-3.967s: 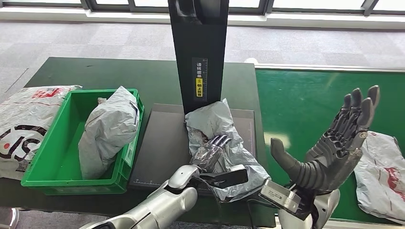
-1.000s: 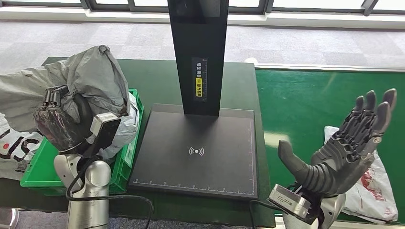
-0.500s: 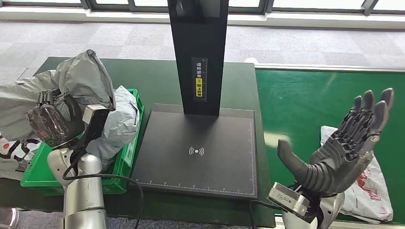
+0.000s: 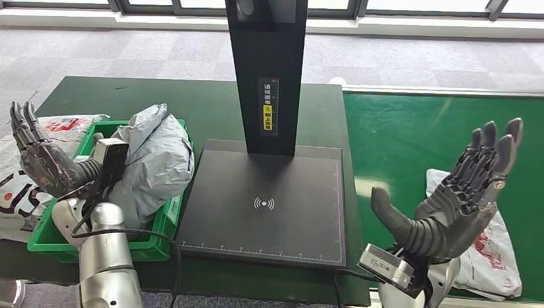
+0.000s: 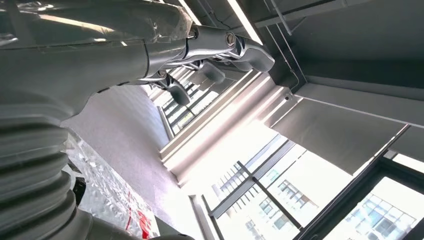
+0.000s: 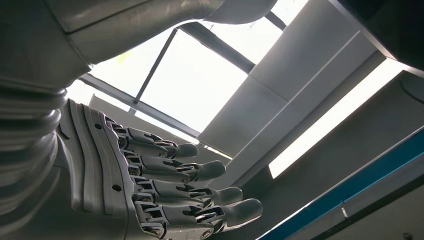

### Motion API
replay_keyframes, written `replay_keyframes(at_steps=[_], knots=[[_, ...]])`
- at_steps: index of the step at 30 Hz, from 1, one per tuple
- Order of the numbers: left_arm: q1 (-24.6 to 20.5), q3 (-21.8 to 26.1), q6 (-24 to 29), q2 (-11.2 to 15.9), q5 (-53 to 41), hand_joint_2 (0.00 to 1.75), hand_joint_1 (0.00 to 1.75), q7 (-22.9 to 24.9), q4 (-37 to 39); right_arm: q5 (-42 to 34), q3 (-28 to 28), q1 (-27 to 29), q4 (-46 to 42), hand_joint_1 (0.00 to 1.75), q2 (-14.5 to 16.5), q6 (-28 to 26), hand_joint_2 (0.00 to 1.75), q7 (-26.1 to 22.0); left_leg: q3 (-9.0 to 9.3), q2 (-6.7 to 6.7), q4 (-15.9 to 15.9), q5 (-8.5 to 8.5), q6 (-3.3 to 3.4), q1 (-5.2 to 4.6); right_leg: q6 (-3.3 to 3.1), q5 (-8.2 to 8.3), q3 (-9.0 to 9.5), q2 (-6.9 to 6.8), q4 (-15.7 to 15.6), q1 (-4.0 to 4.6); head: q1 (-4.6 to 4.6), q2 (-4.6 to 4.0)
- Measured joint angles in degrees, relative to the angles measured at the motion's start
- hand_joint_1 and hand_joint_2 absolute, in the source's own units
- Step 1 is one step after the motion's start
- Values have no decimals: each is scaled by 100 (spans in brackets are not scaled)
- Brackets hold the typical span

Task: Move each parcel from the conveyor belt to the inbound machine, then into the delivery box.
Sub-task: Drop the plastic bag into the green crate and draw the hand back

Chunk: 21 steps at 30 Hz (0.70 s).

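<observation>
Grey crinkled plastic mailers are the goods here: soft bags that look light, limp and slippery, likely to sag and slide from a loose hold. Two grey parcels lie heaped in the green box [image 4: 168, 221] at 9 o'clock from the black scanner [image 4: 263, 205], bulging over the rim. The left hand [image 4: 38, 160] hovers just beside the box, fingers spread and upright, holding nothing. The next parcel [image 4: 491, 250], white with red print, lies flat on the green belt [image 4: 410, 135] at 3 o'clock from the scanner. The right hand [image 4: 459, 199] is raised above it, palm open and empty. I judge a grip over the bag's bulkier middle safest, bunching film around the contents; an edge or corner would probably stretch and slip.
</observation>
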Motion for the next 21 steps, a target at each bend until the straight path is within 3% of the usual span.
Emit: replay_keyframes(at_steps=[5,16,18,21], knots=[[-15,57,0,-2,618,175,0,-478,-47,65,-1,-9,61,0,0,0,175,64,-24,-1,0,0,0,0,0,0,0,-1,0,0,0,0],[199,-8,0,-34,1834,175,0,-870,-508,169,-340,-46,200,0,5,0,175,260,2,-3,0,0,0,0,0,0,-3,-3,-1,0,0,0],[432,-266,0,-41,2327,175,0,-914,-739,305,-501,-88,302,0,12,1,175,413,9,4,0,-2,-1,-1,0,0,-5,3,-2,0,-1,0],[863,-1028,0,-73,3375,175,0,-955,-1166,678,-857,-124,527,0,26,4,175,878,3,-8,3,-3,-1,-1,0,0,-5,-6,-5,1,0,0]])
